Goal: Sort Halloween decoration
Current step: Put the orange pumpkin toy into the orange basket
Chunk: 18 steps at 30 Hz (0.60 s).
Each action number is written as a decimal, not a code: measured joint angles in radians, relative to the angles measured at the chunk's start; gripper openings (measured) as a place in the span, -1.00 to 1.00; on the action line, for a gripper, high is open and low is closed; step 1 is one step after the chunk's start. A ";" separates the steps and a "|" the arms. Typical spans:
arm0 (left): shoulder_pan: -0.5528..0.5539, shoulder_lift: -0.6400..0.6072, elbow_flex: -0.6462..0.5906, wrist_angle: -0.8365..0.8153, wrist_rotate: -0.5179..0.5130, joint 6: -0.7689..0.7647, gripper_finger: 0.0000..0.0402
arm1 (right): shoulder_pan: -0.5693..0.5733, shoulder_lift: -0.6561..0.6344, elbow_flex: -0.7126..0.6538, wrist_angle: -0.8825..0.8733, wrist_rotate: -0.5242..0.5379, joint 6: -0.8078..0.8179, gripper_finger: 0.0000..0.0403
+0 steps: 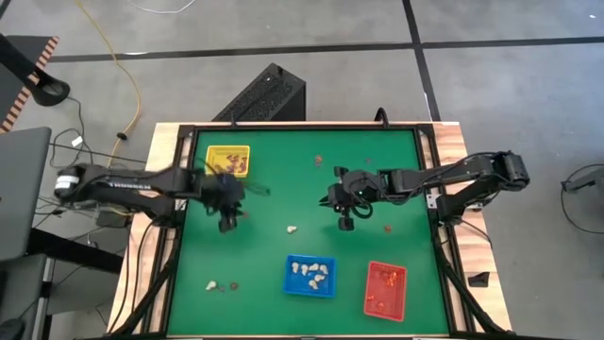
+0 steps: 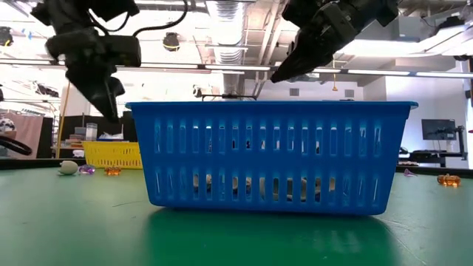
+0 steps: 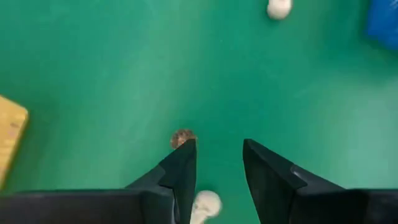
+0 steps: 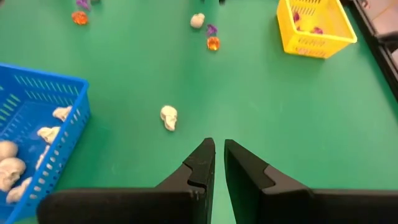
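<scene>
A: Near the centre of the high view, a whitish skull trinket (image 1: 292,228) is lying alone on the green counter (image 1: 283,179), between the two arms. More Halloween decoration is sitting in the trays: cream skulls in the blue tray (image 1: 310,276), dark pieces in the yellow tray (image 1: 228,160), orange ones in the red tray (image 1: 386,288).

B: How is it going to handle?

A: I'm judging these as light, hard little mouldings, smooth and rounded, so they're likely slipping or skittering if pinched off-centre. Taking the skull across its narrower sides, low and square, looks safest.

B: What are the end effectors doing?

A: The left end effector (image 3: 217,168) is hanging over the counter just below the yellow tray in the high view, fingers partly apart and holding nothing. A brownish trinket (image 3: 183,137) is showing beside one fingertip and a white trinket (image 3: 206,204) below it.

B: And the other?

A: The right end effector (image 4: 216,158) is hovering right of centre, fingers nearly together with a thin gap, empty, with the lone skull ahead of it

B: Anything else loose?

A: A few pieces are lying at the lower left of the counter (image 1: 219,284)
</scene>
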 joint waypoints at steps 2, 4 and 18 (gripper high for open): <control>-0.086 0.035 0.000 0.014 -0.118 0.009 -0.37 | 0.000 0.000 0.000 0.021 0.000 -0.001 -0.66; -0.139 0.077 0.000 0.043 -0.208 0.036 -0.32 | 0.000 0.000 0.000 0.035 -0.001 -0.001 -0.66; -0.062 0.365 0.000 0.127 -0.162 0.140 -0.01 | -0.001 0.000 0.000 0.032 -0.002 -0.002 -0.66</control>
